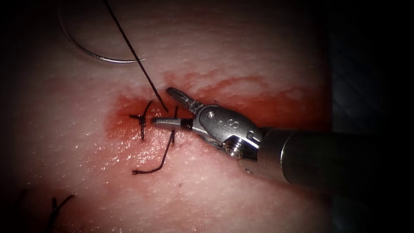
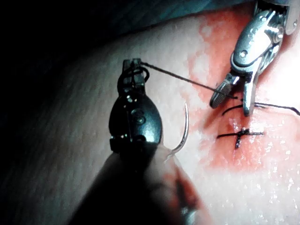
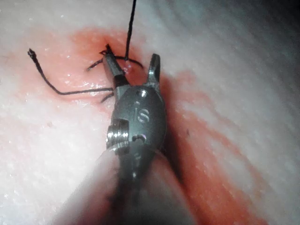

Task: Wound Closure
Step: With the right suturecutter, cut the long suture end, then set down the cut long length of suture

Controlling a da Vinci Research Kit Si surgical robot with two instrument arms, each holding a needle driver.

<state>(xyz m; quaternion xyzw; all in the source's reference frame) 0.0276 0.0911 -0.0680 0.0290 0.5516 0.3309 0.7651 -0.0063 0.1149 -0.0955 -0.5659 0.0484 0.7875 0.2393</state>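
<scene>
My right tool point(image 1: 163, 106) comes in from the right, its jaws open on either side of a taut thread point(image 1: 138, 58) where the thread meets the cut point(image 1: 172, 114); it holds nothing. In its own wrist view the right tool point(image 3: 132, 58) straddles that thread point(image 3: 130, 33). My left tool point(image 2: 133, 65) is shut on the thread point(image 2: 183, 78) and holds it stretched toward the cut. The curved needle point(image 1: 97, 56) lies free on the tissue point(image 1: 241, 51), up and left of the cut, and beside the left tool as the needle point(image 2: 183, 131). Neither tool holds it.
A tied stitch point(image 1: 142, 119) sits left of the open jaws. A loose thread tail point(image 1: 152, 169) trails toward the front. Another cut end of thread point(image 1: 56, 207) lies at the front left. Red fluid point(image 1: 258, 103) stains the tissue along the cut.
</scene>
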